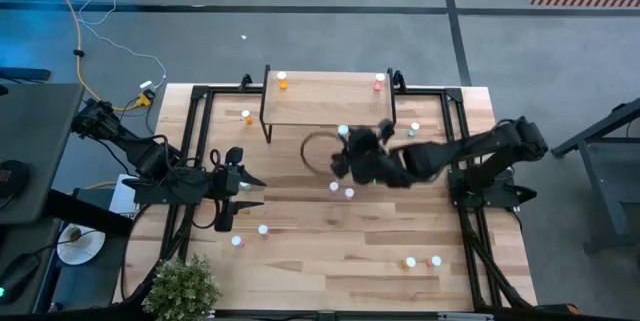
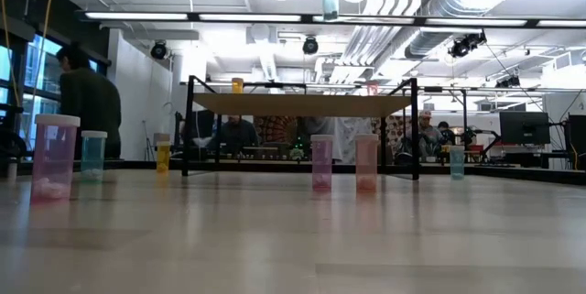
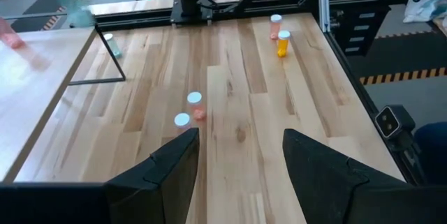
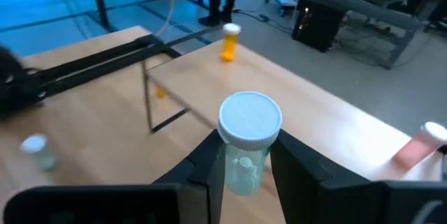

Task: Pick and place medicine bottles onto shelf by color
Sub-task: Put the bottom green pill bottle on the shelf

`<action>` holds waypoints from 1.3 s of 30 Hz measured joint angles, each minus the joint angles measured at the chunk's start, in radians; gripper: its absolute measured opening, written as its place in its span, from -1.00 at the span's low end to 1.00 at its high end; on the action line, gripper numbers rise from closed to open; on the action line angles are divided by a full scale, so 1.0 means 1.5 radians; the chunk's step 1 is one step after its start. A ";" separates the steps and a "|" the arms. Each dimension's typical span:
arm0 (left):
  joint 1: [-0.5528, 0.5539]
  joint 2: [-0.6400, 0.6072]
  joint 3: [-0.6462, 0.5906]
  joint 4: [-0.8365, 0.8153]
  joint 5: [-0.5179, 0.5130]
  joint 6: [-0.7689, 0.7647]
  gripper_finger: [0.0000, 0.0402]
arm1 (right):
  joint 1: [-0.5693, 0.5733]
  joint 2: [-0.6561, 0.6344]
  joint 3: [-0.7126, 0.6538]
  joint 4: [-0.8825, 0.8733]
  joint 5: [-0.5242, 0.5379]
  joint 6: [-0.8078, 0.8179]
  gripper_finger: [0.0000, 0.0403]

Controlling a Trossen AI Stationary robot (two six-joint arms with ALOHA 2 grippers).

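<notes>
Between right claw [image 4: 243, 155] fingers, unlabelled teal bottle [image 4: 246, 147], white cap

Both arms are chunky black things, the left arm [image 1: 150, 166] trailing dark cables, the right arm [image 1: 470, 151] same build, with matte black angular fingers [image 3: 167, 175].

Wooden table [image 1: 330, 251] with a small shelf [image 1: 325, 101] at its far edge.

The shelf carries an orange bottle [image 1: 283, 82] at its left end and a pink bottle [image 1: 379, 82] at its right. More small white-capped bottles stand scattered on the table: two by the shelf's legs, two at the centre, two near the left edge, two toward the near right corner.
</notes>
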 joint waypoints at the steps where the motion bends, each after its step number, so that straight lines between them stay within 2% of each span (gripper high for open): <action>1: 0.000 0.000 0.000 0.000 0.000 0.000 -0.02 | -0.019 -0.005 0.000 0.007 -0.011 -0.013 -0.55; 4: 0.000 0.000 0.000 0.000 0.000 0.000 -0.02 | -0.074 -0.011 0.000 0.025 -0.039 -0.048 -0.55; 10: 0.000 0.000 0.000 0.000 0.000 0.021 -0.02 | -0.176 -0.008 0.000 0.032 -0.091 -0.050 -0.55; 17: 0.000 0.000 0.000 0.000 0.000 0.022 -0.02 | -0.251 -0.007 -0.040 0.101 -0.142 -0.056 -0.55; 29: 0.000 0.000 -0.001 -0.020 0.000 0.023 -0.02 | -0.306 -0.006 -0.136 0.240 -0.175 -0.092 -0.55; 39: 0.000 0.000 -0.001 -0.020 0.000 0.018 -0.02 | -0.310 0.011 -0.141 0.242 -0.139 -0.088 -0.55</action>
